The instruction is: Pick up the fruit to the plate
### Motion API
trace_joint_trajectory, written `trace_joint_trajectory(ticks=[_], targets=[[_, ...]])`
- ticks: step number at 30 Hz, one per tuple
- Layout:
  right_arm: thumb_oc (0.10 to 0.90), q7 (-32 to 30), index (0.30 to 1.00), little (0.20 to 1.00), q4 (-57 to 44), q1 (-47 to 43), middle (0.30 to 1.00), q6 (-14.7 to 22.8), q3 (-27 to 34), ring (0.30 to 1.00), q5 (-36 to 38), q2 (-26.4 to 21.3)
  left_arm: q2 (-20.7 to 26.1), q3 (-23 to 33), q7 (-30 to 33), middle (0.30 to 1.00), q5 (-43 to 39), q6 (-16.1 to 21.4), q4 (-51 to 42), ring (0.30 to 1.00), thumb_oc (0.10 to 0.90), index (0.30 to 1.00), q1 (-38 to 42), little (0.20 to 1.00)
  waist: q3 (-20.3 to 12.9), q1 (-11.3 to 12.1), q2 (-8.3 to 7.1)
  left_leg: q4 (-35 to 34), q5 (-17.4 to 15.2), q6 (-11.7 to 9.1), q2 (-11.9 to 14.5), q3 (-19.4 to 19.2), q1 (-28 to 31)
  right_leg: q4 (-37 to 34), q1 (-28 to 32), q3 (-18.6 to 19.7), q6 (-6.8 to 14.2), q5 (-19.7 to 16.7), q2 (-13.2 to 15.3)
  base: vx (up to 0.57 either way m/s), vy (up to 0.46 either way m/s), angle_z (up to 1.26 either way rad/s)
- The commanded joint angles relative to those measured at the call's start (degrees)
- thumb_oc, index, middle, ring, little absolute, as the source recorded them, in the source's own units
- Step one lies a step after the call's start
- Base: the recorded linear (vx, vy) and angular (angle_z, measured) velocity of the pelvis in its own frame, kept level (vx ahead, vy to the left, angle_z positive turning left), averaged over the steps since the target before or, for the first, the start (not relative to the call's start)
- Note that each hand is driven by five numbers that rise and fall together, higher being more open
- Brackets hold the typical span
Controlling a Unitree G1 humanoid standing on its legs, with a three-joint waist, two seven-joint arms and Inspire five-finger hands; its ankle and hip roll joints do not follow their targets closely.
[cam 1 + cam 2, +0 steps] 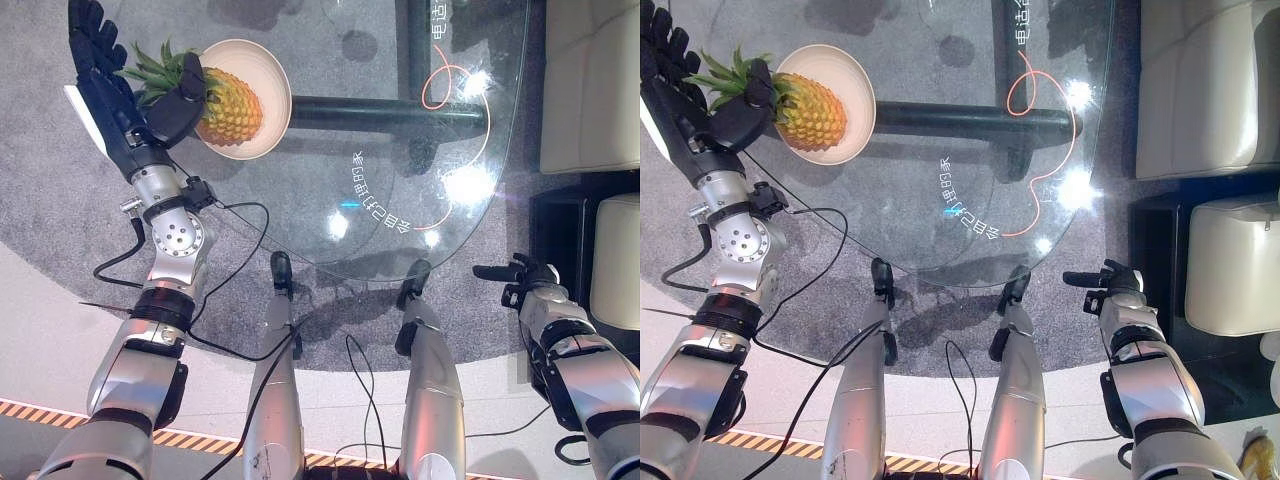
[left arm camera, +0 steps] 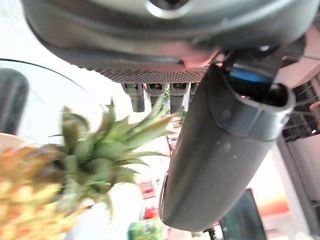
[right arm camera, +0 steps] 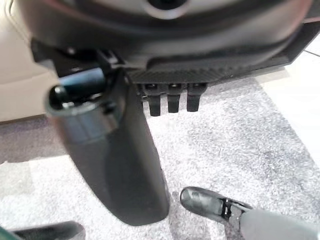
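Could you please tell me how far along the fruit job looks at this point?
Mostly done: the pineapple already lies on the plate. In hand: the left robot hand is open beside its leaves. Left: pulling that hand clear. The right robot hand hangs idle off the table.

glass table (image 1: 400, 60) bare beside plate (image 1: 262, 62)

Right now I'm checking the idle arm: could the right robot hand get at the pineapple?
Probably not: the right robot hand hangs off the glass table, far from the pineapple on the plate.
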State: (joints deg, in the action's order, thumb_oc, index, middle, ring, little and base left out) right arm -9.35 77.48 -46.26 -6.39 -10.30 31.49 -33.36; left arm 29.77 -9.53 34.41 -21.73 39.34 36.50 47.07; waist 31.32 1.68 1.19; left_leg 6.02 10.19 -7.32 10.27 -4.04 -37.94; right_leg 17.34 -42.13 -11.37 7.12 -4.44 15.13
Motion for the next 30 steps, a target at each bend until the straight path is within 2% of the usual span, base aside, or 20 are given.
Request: trace_joint_trajectory(ticks=[1, 10, 15, 18, 21, 24, 30], targets=[[0.800, -1.13, 0.900, 0.900, 2.71, 2.65, 0.900, -0.10, 0.58, 0.900, -0.43, -2.70, 2.36, 3.65, -0.32, 0.900, 1.61, 6.77, -5.26, 0.900, 0.800, 0.900, 4.14, 0.900, -1.53, 1.16, -0.85, 4.59, -6.50, -1.38, -0.21, 0.32, -0.31, -4.31, 4.16, -1.69, 4.02, 1.11, 1.81, 0.00, 0.000, 0.00], [0.800, -0.57, 0.900, 0.900, 3.43, 4.16, 0.900, -0.35, 1.41, 0.900, -0.63, -2.53, 2.48, 3.78, -1.69, 0.900, 1.74, 6.28, -8.18, 0.900, 0.800, 0.900, 3.20, 0.900, -1.53, 1.42, -0.88, 3.90, -6.73, -1.24, -0.36, 0.24, 2.63, -4.68, 7.11, -1.49, 4.11, 1.54, 1.85, 0.00, -0.002, 0.02], [0.800, -0.29, 0.900, 0.900, 3.44, 6.54, 0.900, 0.05, 2.28, 0.900, 0.08, -2.01, 3.82, 3.75, -1.84, 0.900, 3.03, 1.44, -9.54, 0.900, 0.800, 0.900, 2.15, 0.900, -1.53, 1.59, -0.99, 2.32, -6.52, -1.36, -0.30, -0.23, 6.58, -5.93, 11.14, -1.40, 4.51, 1.47, 1.88, 0.00, -0.013, 0.00], [0.800, 0.60, 0.900, 0.900, 3.22, 9.81, 0.900, 0.68, 3.87, 0.900, 0.16, -1.56, 5.46, 5.41, -3.22, 0.900, -0.42, -2.47, -8.36, 0.900, 0.800, 0.900, -0.36, 0.900, -1.53, 1.47, -1.10, 0.76, -6.22, -1.68, 0.00, -0.86, 10.88, -7.83, 15.70, -1.34, 4.83, 1.14, 1.84, 0.02, -0.009, 0.03], [0.800, 1.12, 0.900, 0.900, 2.86, 12.43, 0.900, 2.02, 4.63, 0.900, -0.26, -0.77, 5.90, 6.91, -4.72, 0.900, -1.33, -3.34, -6.56, 0.900, 0.800, 0.900, -3.37, 0.900, -1.61, 1.36, -1.03, -0.80, -5.49, -1.83, 0.12, -1.31, 13.60, -9.75, 18.74, -1.31, 4.84, 0.44, 1.79, 0.03, 0.014, 0.00], [0.800, 1.04, 0.900, 0.900, 1.81, 17.28, 0.900, 3.00, 5.53, 0.900, -0.63, 0.31, 6.29, 8.34, -6.90, 0.900, -1.05, -3.48, -4.63, 0.900, 0.800, 0.900, -9.40, 0.900, -3.82, 1.29, -0.85, -2.79, -5.47, -2.02, 0.36, -2.22, 17.29, -12.08, 22.73, -1.48, 4.89, 0.32, 1.70, 0.07, 0.040, -0.01], [0.800, 3.15, 0.900, 0.900, 1.26, 27.79, 0.900, 4.88, 8.41, 0.900, -4.93, 1.17, 5.00, 10.30, -10.98, 0.900, -0.61, -7.22, 1.60, 0.900, 0.800, 0.900, -22.46, 0.900, -9.68, 1.14, -0.34, -6.38, -5.27, -1.95, 0.40, -3.47, 24.81, -16.07, 30.73, -1.70, 4.83, -0.01, 1.63, 0.13, 0.063, -0.03]])
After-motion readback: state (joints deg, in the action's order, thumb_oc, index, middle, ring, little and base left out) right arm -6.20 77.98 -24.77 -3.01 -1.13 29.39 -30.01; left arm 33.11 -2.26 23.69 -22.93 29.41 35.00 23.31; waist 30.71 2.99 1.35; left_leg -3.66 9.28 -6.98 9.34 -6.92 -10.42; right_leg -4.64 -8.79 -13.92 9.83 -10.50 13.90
